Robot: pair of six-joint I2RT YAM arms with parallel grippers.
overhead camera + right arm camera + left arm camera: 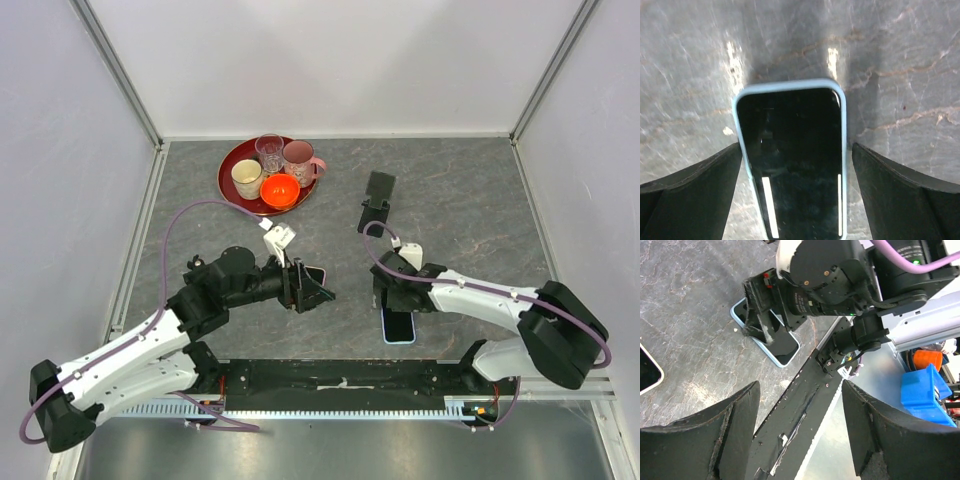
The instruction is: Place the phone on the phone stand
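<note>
A phone in a light blue case (398, 327) lies flat, screen up, on the grey table near the front edge. It also shows in the right wrist view (792, 160) and the left wrist view (771, 335). My right gripper (388, 298) is open and low over the phone, with a finger on each long side; the left finger is at the case edge and the right finger (905, 195) stands apart. The black phone stand (378, 200) is upright at the back, beyond the right arm. My left gripper (315, 290) is open and empty mid-table.
A second phone in a pale case (315, 275) lies by the left gripper and shows in the left wrist view (647, 372). A red tray (232, 160) with cups and an orange bowl stands at the back left. A small white object (278, 238) lies mid-table.
</note>
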